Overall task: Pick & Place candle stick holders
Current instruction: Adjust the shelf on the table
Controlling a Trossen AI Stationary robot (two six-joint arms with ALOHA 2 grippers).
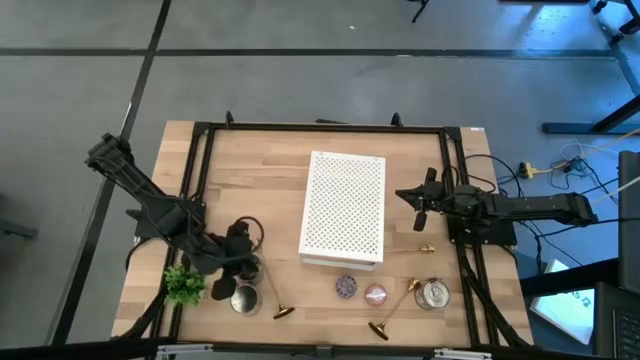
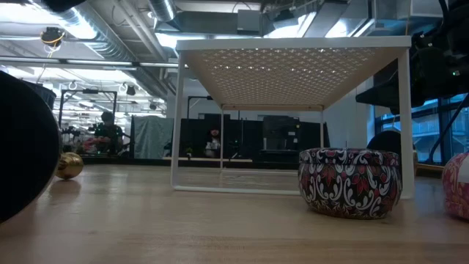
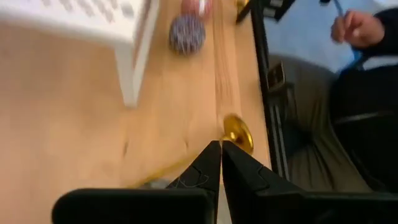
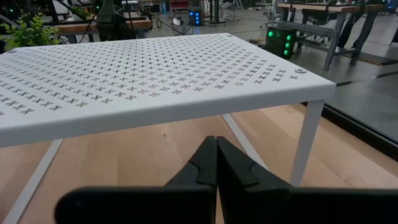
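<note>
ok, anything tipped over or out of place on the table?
Yes. Two candle stick holders lie on their sides near the front edge, one by the left gripper, one beside a silver tin. A third lies below the right gripper. None stand upright or sit on the white rack.

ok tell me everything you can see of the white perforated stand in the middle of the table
The white stand is a small rectangular shelf, seemingly painted metal, its flat top punched with rows of small cross-shaped holes. It stands upright on thin white legs on the wooden table, near its middle. Nothing rests on top. The shut right hand points at it without touching.
</note>
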